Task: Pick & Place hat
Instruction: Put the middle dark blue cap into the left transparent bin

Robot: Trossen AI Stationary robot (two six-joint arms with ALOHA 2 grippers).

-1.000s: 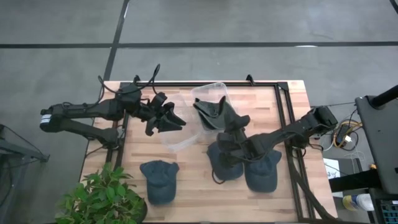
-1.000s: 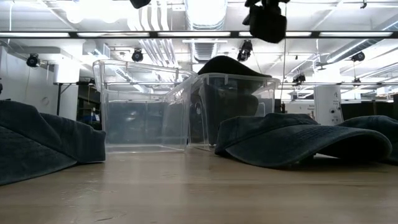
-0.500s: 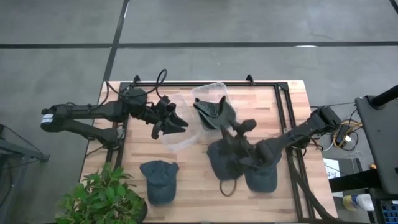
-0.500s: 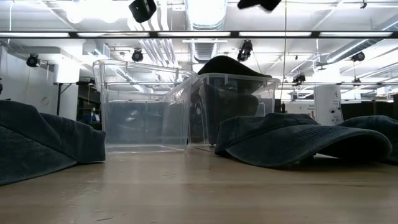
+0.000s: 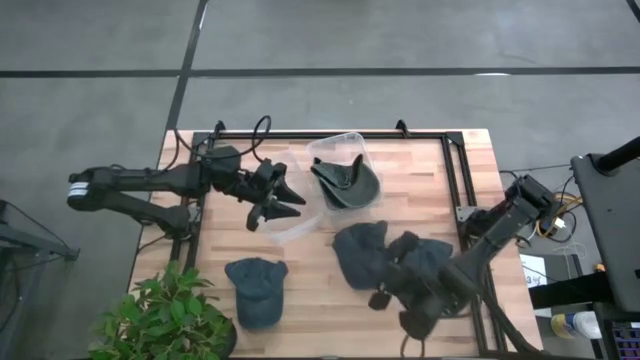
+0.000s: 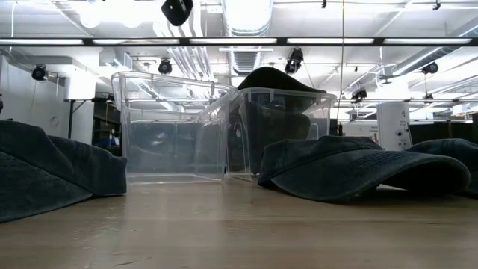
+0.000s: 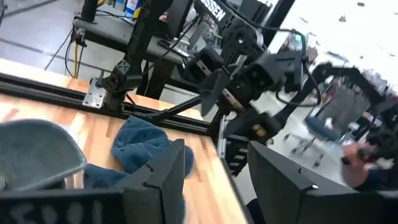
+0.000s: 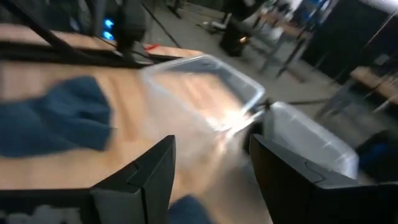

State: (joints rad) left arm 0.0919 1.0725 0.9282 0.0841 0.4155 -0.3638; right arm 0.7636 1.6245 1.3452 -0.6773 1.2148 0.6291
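Hat point(image 5: 361, 254): dark blue, crumpled cap lying flat on the wooden surface point(image 5: 420, 175), just beyond the right gripper point(image 5: 392, 298); brim direction cannot be told. Right fingers point(image 8: 151, 176) are apart and empty, over the two hats on the right of the table. Left gripper point(image 5: 287, 199), fingers point(image 7: 163, 175) apart, hangs over an empty clear bin point(image 5: 287, 215).

Dark blue-grey hats point(image 5: 257, 288); clear plastic bins point(image 5: 340, 160); light wood table point(image 5: 420, 190); black arms.
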